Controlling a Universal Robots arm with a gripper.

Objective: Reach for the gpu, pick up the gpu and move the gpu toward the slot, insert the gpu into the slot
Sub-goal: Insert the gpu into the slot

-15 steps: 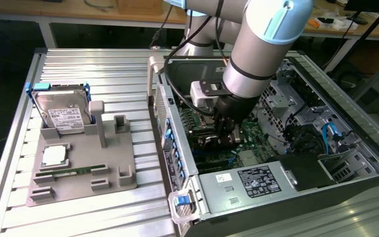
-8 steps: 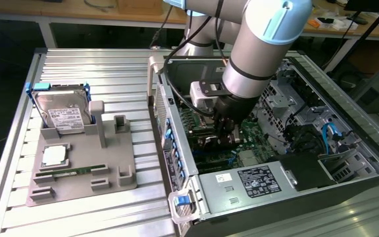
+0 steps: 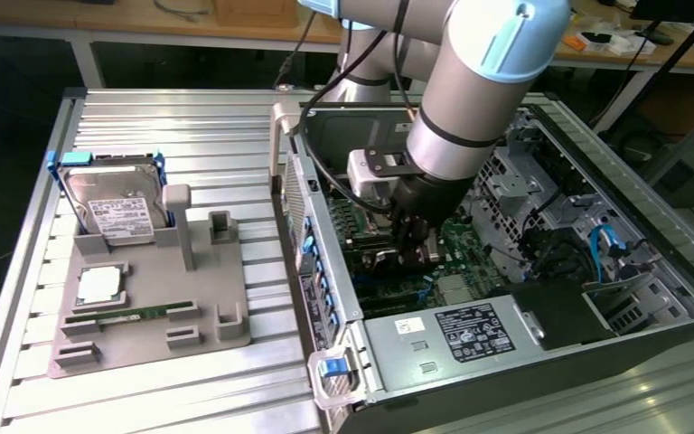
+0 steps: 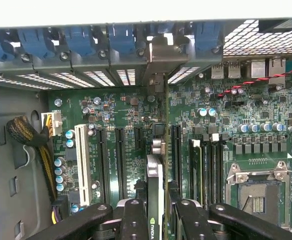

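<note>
gpu (image 4: 154,190) edge-on in the wrist view, green nvidia mark on its edge, standing upright over the green motherboard (image 4: 131,107). Its metal bracket end (image 4: 160,55) is up against the row of blue latches (image 4: 76,40) on the case wall. I can't tell if the card edge is down in the slot; the card covers that spot.

My gripper (image 4: 160,210) has its jaws clamped on the gpu, one black finger (image 4: 134,220) on each face. In the exterior view the gripper (image 3: 414,249) is down inside the open case (image 3: 636,226), arm coming in from 12 o'clock.

Just beside the card are long black connectors (image 4: 120,160) on both sides. A white connector (image 4: 82,165) sits further out, and the silver CPU socket (image 4: 258,192) on the other side. A yellow-and-black cable bundle (image 4: 23,132) is near the board's far edge.

In the exterior view the power supply label (image 3: 473,330) sits at about 5 o'clock from the gripper. The grey fixture (image 3: 142,344) is at 9 o'clock, well apart from the case, on the slatted metal table (image 3: 178,117). The hard drive (image 3: 112,208) stands at the fixture's 12 o'clock end. A square chip (image 3: 102,285) lies below it, and the memory stick (image 3: 130,315) toward 6 o'clock.
</note>
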